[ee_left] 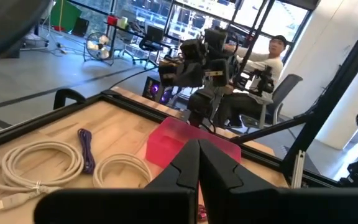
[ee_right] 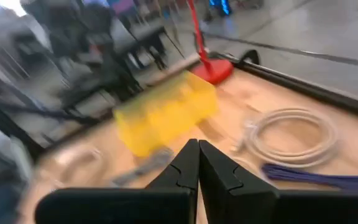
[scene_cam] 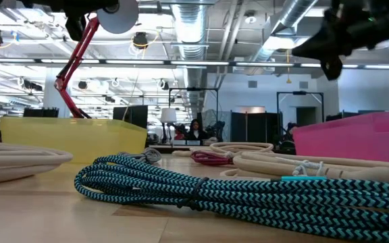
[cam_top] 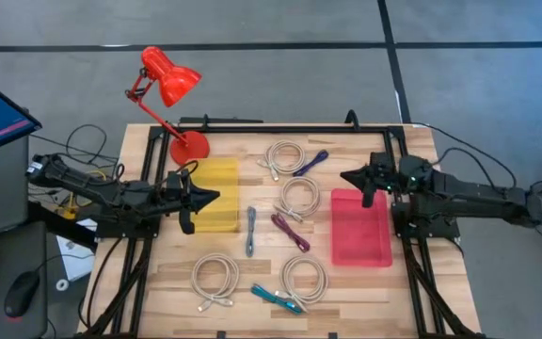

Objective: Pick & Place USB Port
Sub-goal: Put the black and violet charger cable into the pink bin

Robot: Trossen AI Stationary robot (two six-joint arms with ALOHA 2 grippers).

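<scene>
High view: I have both arms raised over the worktop (cam_top: 346,282). Left gripper (cam_top: 213,197) sits above the yellow bin (cam_top: 216,179), right gripper (cam_top: 348,176) by the far edge of the pink bin (cam_top: 360,231). All the cables lie loose between the bins: white coils (cam_top: 286,156), a purple one (cam_top: 310,162), a magenta one (cam_top: 290,230), a grey one (cam_top: 250,232), a teal one (cam_top: 277,298). From here both bins look empty, so I judge nothing is placed yet and no pick has begun.

Low view: teal braided cable (scene_cam: 201,191) nearest, still on the wood.

Left wrist view: fingers (ee_left: 219,168) pressed together, holding nothing.

Right wrist view: fingers (ee_right: 219,168) likewise pressed together, empty.

No readable labels or writing anywhere.
</scene>
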